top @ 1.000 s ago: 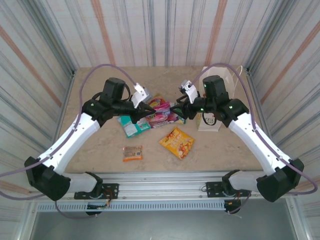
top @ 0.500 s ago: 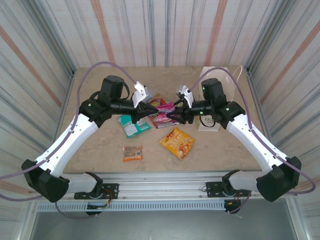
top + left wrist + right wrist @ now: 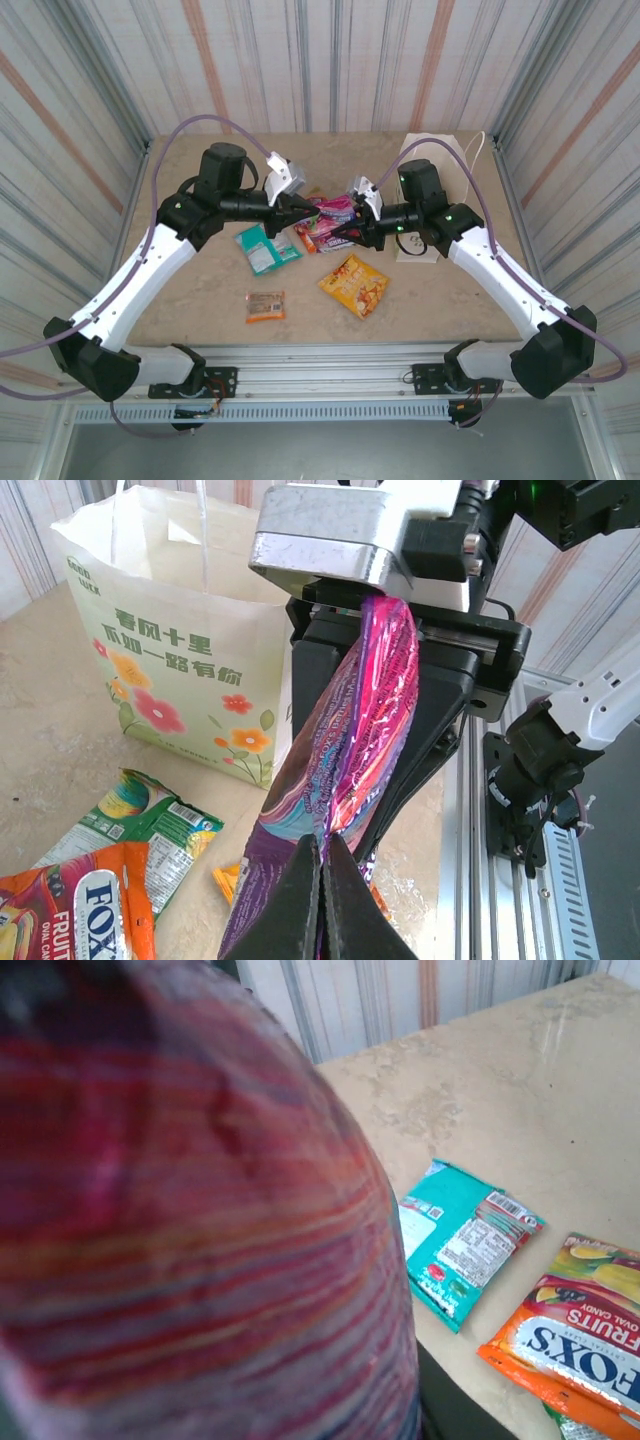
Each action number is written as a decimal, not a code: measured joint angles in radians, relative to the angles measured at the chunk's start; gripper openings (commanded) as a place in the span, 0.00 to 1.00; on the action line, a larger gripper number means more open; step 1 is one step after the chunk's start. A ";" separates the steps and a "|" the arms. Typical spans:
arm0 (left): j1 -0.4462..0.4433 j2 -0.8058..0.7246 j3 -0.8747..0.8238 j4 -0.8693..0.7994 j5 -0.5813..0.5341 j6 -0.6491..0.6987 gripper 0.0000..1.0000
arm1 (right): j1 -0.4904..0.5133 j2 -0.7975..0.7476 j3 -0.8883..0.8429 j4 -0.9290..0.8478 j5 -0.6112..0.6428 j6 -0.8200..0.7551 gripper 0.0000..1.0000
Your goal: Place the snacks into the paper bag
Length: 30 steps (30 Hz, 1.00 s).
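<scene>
The left tool (image 3: 322,880) clamped the purple-pink packet (image 3: 365,720). The right tool (image 3: 345,228) flanked it, though I could not tell if it gripped. An early release could have dropped the packet short of the paper bag (image 3: 180,660).

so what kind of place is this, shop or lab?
Probably a lab test cell: left arm and right arm bolted to a metal rail at the table edge, striped walls close around, snacks and paper bag staged.
</scene>
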 measured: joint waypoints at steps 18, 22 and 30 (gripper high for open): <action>-0.006 0.003 0.011 0.053 -0.308 -0.164 0.69 | -0.052 -0.123 -0.066 0.094 0.151 0.094 0.11; -0.006 0.003 -0.010 0.070 -0.435 -0.243 0.70 | -0.100 -0.159 -0.065 0.142 0.205 0.156 0.10; -0.005 0.070 -0.071 0.093 -0.531 -0.375 0.69 | -0.149 -0.164 0.032 0.181 0.317 0.259 0.10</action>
